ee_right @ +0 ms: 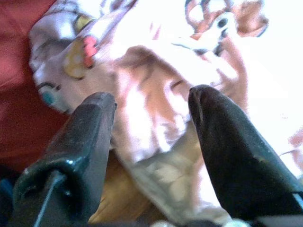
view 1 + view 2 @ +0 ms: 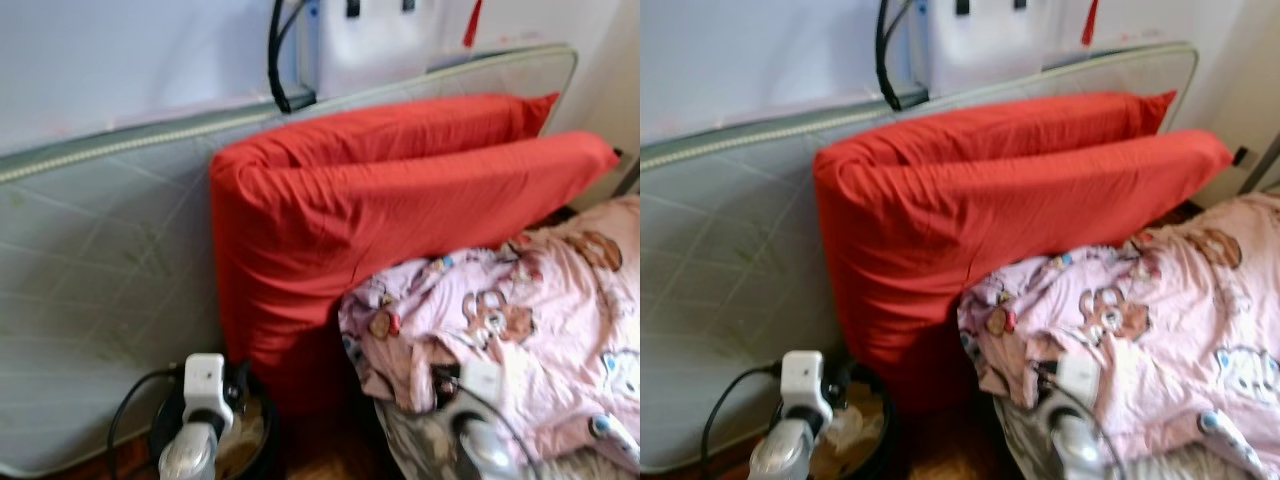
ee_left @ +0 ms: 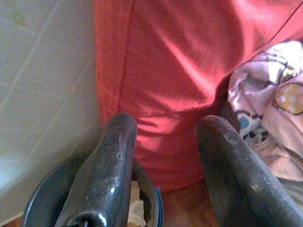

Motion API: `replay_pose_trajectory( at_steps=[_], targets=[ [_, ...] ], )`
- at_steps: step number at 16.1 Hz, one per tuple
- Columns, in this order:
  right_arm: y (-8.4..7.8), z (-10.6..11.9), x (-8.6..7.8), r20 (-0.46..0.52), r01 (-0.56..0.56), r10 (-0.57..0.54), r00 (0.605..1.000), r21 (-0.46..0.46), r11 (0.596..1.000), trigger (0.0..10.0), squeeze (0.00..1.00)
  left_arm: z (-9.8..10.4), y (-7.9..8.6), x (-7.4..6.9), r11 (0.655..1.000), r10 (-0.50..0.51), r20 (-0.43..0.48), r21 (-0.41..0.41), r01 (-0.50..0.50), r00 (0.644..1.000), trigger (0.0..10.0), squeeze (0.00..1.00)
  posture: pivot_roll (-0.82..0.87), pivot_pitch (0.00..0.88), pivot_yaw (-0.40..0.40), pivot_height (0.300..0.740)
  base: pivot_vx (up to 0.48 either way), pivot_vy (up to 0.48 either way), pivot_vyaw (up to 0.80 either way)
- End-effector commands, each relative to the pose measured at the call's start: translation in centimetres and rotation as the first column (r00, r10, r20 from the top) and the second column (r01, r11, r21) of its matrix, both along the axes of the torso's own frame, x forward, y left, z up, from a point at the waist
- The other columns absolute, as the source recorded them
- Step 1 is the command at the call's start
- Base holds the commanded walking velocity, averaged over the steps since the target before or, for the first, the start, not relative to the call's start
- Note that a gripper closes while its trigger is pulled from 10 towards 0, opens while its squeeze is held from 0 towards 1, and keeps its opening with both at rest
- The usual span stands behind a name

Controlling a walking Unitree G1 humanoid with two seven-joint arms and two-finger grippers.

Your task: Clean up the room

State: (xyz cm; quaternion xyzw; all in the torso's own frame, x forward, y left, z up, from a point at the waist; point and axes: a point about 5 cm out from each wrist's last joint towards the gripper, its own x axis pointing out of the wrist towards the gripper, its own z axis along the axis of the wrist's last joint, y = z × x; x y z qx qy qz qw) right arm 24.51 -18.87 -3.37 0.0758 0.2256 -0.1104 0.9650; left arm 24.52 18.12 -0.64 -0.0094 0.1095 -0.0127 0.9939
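Observation:
A big red cushion [image 2: 380,210] leans against a grey quilted mattress [image 2: 100,250] that stands on its edge by the wall. A pink cartoon-print blanket [image 2: 520,330] lies heaped at the lower right, against the cushion's lower part. My left gripper [image 3: 163,142] is open, held low above a dark round bin [image 2: 245,440] with the red cushion [image 3: 180,71] just ahead of it. My right gripper [image 1: 151,101] is open over the pink blanket [image 1: 156,61], its fingers [image 1: 222,142] spread either side of a fold.
The dark bin [image 3: 52,189] holds crumpled paper and sits on wooden floor [image 2: 320,450] between mattress and cushion. A black cable [image 2: 280,60] hangs down a white appliance [image 2: 370,40] behind the mattress. Another cable [image 2: 125,410] loops by the bin.

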Motion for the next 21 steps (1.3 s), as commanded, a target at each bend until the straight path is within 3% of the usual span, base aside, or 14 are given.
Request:
replay_pose_trajectory(
  at_steps=[1,2,4,7,10,21],
  targets=[
    [-0.8,1.3,0.7,0.103,0.016,-0.013,0.995,-0.023,1.000,10.0,0.00,0.5,-0.2,-0.2,1.000,0.002,0.034,-0.002,-0.001,0.999,10.0,0.00,0.01,0.000,-0.032,0.740,0.000,0.000,0.00],
    [-1.3,2.3,0.9,0.170,0.024,-0.015,0.985,-0.050,0.998,10.0,0.00,1.0,-0.2,-0.1,1.000,0.006,0.062,-0.003,-0.006,0.998,10.0,0.00,0.01,0.000,-0.033,0.740,0.000,0.000,0.00],
    [-1.4,2.8,0.9,0.215,0.040,-0.030,0.976,-0.044,0.998,10.0,0.00,1.5,-0.4,0.0,1.000,-0.005,0.085,0.001,0.005,0.996,10.0,0.00,0.01,0.002,-0.022,0.740,0.000,0.000,0.00],
    [0.6,3.2,1.0,0.251,0.043,-0.040,0.967,-0.007,0.999,10.0,0.00,2.5,-0.5,0.2,0.999,-0.033,0.105,0.020,0.031,0.994,10.0,0.00,-0.01,0.000,0.018,0.740,0.000,-0.123,0.00],
    [1.5,3.4,0.8,0.264,0.012,-0.012,0.964,0.001,1.000,10.0,0.00,2.6,-0.7,0.3,0.999,-0.049,0.094,0.016,0.048,0.994,10.0,0.00,-0.02,0.000,0.025,0.740,0.000,-0.261,0.00],
    [0.1,3.7,0.6,0.272,-0.002,0.001,0.962,0.005,1.000,10.0,0.00,2.9,-1.0,-0.1,0.999,-0.036,0.097,0.008,0.035,0.995,10.0,0.00,-0.02,0.000,0.003,0.740,0.000,-0.041,0.00]
  ],
)
